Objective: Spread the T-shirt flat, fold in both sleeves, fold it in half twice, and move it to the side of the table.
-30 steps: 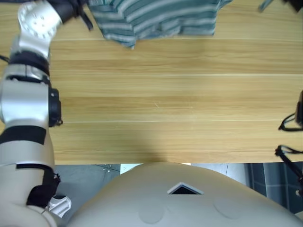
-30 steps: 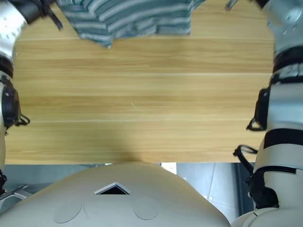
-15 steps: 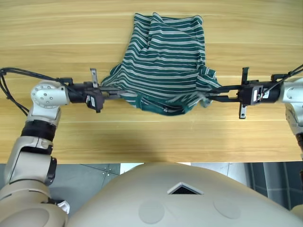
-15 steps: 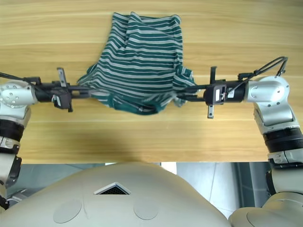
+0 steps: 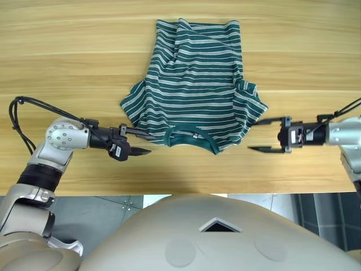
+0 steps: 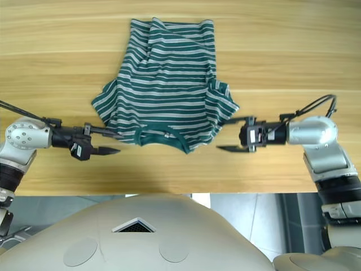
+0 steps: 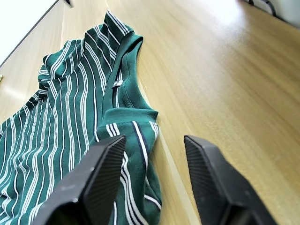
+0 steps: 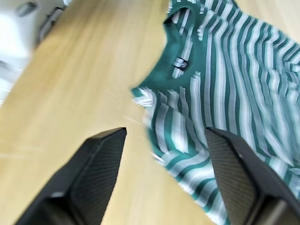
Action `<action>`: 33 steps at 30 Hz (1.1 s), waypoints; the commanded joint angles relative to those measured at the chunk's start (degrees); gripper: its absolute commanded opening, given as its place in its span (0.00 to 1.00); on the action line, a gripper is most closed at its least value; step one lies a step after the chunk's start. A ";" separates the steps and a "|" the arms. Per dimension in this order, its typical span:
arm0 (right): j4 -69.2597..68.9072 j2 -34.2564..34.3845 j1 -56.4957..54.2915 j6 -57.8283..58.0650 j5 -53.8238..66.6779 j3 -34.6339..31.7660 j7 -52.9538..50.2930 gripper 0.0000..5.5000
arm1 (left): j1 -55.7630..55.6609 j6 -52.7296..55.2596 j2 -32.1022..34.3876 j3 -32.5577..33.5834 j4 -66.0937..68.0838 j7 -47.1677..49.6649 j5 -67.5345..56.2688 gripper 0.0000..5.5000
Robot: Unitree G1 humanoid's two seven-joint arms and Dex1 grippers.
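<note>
Left gripper (image 5: pixel 150 144) and right gripper (image 5: pixel 252 135), both released, flank the T-shirt (image 5: pixel 194 90), which lies between them on the counter (image 5: pixel 67 68), collar toward the near edge.

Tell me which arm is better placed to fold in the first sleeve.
Neither, probably: the left gripper, open, straddles the T-shirt's edge; the right gripper, also open, does too.

Bare wood of the table (image 5: pixel 67 73) stretches left, right and beyond the T-shirt (image 5: pixel 194 84).
</note>
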 commanded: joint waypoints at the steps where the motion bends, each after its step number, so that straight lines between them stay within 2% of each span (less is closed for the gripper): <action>1: 6.08 3.27 -5.52 -1.69 -5.39 -0.53 -3.71 0.68 | 0.92 -0.55 2.91 1.88 -5.09 -2.66 -10.49 0.52; 3: 7.84 3.82 -7.18 -2.67 -5.99 -1.38 -4.62 0.68 | 1.35 0.24 4.03 3.08 -8.38 -5.23 -18.41 0.56; 4: 9.15 4.11 -8.44 -3.06 -6.81 -1.79 -5.48 0.68 | 1.25 1.37 4.05 4.21 -9.40 -7.06 -23.00 0.53; 6: 12.46 4.84 -11.02 -3.73 -9.96 -1.84 -8.20 0.61 | -0.25 3.50 3.01 6.54 -8.44 -10.55 -29.54 0.47; 8: 14.58 5.61 -12.20 -4.59 -12.37 -0.98 -9.60 0.55 | -3.23 4.86 0.67 8.42 -3.40 -12.66 -30.80 0.42; 15: 20.02 6.58 -14.01 -7.32 -18.29 0.41 -13.01 0.33 | -13.75 0.99 -6.80 10.63 19.36 -10.82 -16.74 0.22; 21: 23.46 7.25 -15.04 -8.86 -21.06 1.56 -14.18 0.11 | -19.69 -5.23 -9.64 10.21 31.90 -1.09 -0.68 0.01; 25: 25.39 7.60 -15.87 -9.78 -21.96 1.99 -14.78 0.01 | -21.15 -6.48 -10.21 10.36 33.99 1.31 2.14 0.00; 29: 26.19 8.09 -16.35 -10.64 -22.17 2.47 -14.72 0.01 | -21.74 -7.19 -10.50 9.87 35.89 3.00 4.54 0.00; 33: 27.26 9.02 -17.03 -11.00 -23.07 3.58 -14.71 0.01 | -22.96 -7.49 -10.52 7.66 39.50 7.50 11.94 0.00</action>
